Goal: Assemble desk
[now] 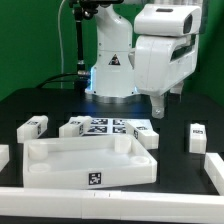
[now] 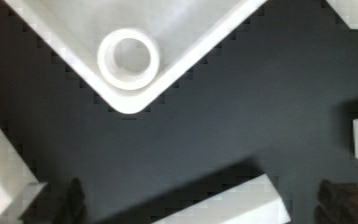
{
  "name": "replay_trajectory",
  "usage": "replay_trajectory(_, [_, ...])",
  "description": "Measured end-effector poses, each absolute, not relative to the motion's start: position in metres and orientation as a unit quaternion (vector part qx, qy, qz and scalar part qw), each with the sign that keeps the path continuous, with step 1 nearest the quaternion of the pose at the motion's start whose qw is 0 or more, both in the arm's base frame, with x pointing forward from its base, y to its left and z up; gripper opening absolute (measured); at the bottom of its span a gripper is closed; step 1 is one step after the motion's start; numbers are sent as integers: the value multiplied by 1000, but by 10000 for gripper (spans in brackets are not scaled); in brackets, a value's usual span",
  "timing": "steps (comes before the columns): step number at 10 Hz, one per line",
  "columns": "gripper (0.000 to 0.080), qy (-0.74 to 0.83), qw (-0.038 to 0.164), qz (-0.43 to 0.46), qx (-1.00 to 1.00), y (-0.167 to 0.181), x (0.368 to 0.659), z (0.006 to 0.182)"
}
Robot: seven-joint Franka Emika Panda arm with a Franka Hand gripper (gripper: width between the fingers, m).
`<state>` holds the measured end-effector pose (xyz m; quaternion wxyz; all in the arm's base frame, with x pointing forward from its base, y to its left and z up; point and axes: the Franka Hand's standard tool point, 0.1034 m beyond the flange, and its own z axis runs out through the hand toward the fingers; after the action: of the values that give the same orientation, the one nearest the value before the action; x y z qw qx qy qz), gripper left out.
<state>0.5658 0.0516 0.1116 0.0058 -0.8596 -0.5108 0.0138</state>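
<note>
Near the gripper (image 1: 158, 111), a tabletop corner (image 2: 130, 60).

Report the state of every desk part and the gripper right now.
tabletop: lying rim up, no leg attached
corner socket: empty
leg on the exterior view's left: loose, lying apart
leg on the exterior view's right: loose, lying apart
gripper: open, holding nothing

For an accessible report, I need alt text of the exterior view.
A white plastic rectangular tabletop with a raised rim lies on the black table, the white robot end effector hanging above the table behind it. Square-section white legs lie loose on either side.
</note>
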Motion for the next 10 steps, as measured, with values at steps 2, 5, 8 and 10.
replay_trajectory(2, [649, -518, 6, 13, -855, 51, 566, 112])
replay_trajectory(5, [649, -518, 6, 13, -855, 51, 566, 111])
replay_trajectory(8, [649, -608, -4, -1, -794, 18, 550, 100])
replay_trajectory(10, [649, -650, -9, -7, -760, -3, 544, 94])
